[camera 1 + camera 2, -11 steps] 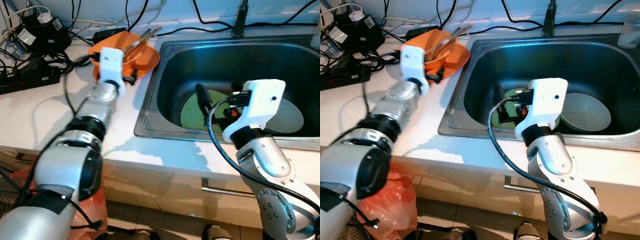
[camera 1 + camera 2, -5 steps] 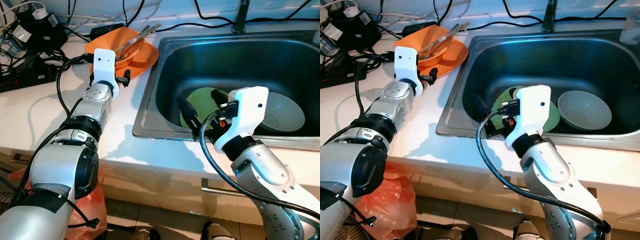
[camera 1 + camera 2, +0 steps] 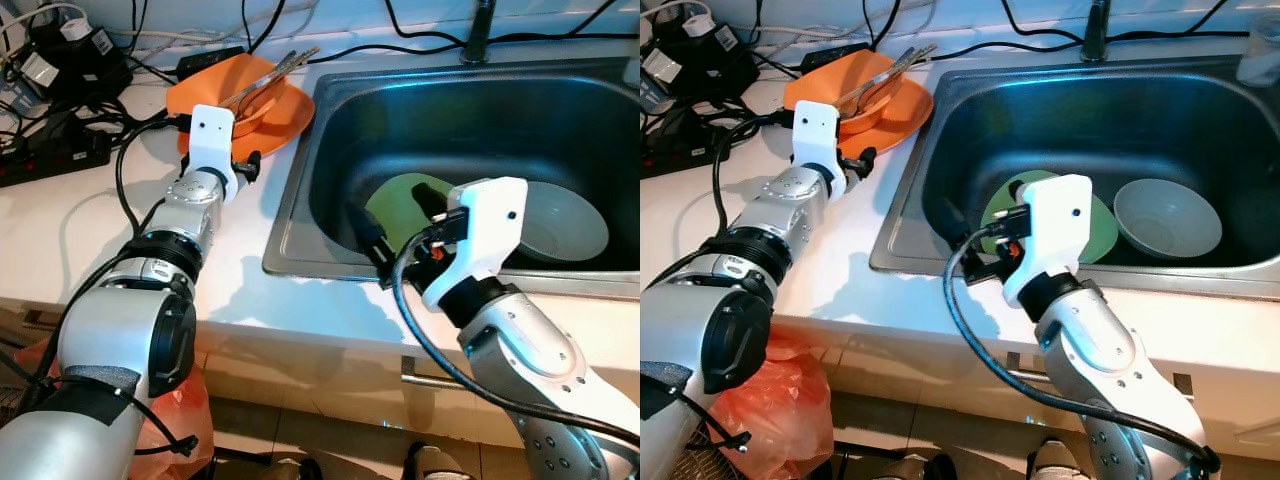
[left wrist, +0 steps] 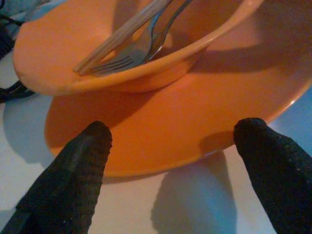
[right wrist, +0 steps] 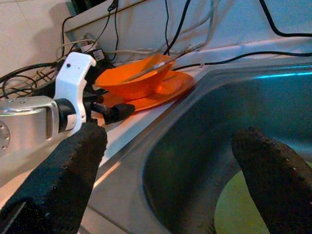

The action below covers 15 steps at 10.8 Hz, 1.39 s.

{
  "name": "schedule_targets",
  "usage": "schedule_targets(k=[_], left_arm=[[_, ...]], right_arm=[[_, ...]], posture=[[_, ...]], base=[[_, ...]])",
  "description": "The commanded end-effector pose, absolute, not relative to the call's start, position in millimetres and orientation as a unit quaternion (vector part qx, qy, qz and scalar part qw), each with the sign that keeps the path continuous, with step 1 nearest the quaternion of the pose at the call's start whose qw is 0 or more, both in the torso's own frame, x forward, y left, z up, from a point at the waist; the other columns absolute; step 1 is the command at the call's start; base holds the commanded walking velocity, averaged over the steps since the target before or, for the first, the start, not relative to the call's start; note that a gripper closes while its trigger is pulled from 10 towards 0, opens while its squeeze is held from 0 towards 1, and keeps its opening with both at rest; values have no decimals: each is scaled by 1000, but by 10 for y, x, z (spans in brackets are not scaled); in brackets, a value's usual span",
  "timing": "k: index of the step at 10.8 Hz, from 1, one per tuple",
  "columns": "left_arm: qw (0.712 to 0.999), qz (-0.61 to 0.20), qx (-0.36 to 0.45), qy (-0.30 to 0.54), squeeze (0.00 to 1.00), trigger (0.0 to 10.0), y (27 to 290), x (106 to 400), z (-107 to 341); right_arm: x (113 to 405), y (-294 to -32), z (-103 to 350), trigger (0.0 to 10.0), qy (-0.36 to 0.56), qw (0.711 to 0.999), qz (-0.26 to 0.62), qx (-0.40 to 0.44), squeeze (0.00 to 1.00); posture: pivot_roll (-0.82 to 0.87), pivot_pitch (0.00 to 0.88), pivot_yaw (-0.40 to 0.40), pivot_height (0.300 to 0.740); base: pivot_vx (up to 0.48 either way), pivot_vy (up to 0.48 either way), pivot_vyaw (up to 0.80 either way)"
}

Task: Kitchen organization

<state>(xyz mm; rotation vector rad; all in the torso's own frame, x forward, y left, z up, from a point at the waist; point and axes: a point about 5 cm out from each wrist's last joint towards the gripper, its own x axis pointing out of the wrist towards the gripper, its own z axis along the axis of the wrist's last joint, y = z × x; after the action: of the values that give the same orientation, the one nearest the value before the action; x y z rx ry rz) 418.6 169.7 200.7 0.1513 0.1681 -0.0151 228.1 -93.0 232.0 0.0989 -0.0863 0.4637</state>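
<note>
An orange plate [image 3: 290,118] lies on the white counter left of the sink [image 3: 560,110]. On it sits an orange bowl [image 4: 146,73] holding a fork [image 4: 131,56] and chopsticks [image 3: 285,68]. My left gripper [image 4: 175,134] is open, its two fingertips level with the plate's near rim, one on each side, not touching. My right gripper [image 3: 395,215] is open with nothing in it, high over the sink's left half, well above a green plate [image 3: 400,190]. A pale bowl [image 3: 1165,215] sits beside the green plate.
A faucet [image 3: 482,30] stands behind the sink. A black power strip [image 3: 50,160], adapters and tangled cables [image 3: 120,110] crowd the counter's back left. A clear glass [image 3: 1258,50] stands at the far right. A red plastic bag [image 3: 780,400] hangs below the counter.
My right gripper has moved left and back toward the sink's near-left wall, staying open. The left gripper has hardly moved by the orange plate. The camera has shifted slightly.
</note>
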Motion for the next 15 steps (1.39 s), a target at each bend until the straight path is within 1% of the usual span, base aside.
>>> schedule_targets(k=[1, 3, 6, 10, 12, 15], left_arm=[[991, 14, 77, 107, 0, 10000, 1841, 4164, 1957], [996, 31, 25, 82, 0, 10000, 1885, 4192, 2099], [994, 48, 5, 103, 0, 10000, 1974, 4175, 2067], [985, 47, 15, 165, 0, 10000, 2075, 4109, 1882], [980, 46, 44, 190, 0, 10000, 2150, 4069, 1797], [976, 46, 46, 208, 0, 10000, 2232, 4019, 1699]], right_arm=[[2239, -888, 2316, 10000, -41, 968, 241, 53, 314], [2231, -898, 2308, 10000, -40, 969, 237, 52, 318], [2239, -901, 2310, 10000, -41, 970, 235, 51, 314], [2226, -895, 2299, 10000, -39, 970, 234, 51, 310], [2227, -887, 2295, 10000, -39, 970, 234, 53, 310], [2232, -891, 2284, 10000, -38, 970, 234, 53, 310]], posture=[[-206, 164, 209, 740], [-209, 164, 212, 740], [-211, 164, 211, 740], [-207, 167, 218, 740], [-198, 167, 219, 740], [-190, 163, 220, 740]], base=[[0, 0, 0], [0, 0, 0], [0, 0, 0], [0, 0, 0], [0, 0, 0], [0, 0, 0]])
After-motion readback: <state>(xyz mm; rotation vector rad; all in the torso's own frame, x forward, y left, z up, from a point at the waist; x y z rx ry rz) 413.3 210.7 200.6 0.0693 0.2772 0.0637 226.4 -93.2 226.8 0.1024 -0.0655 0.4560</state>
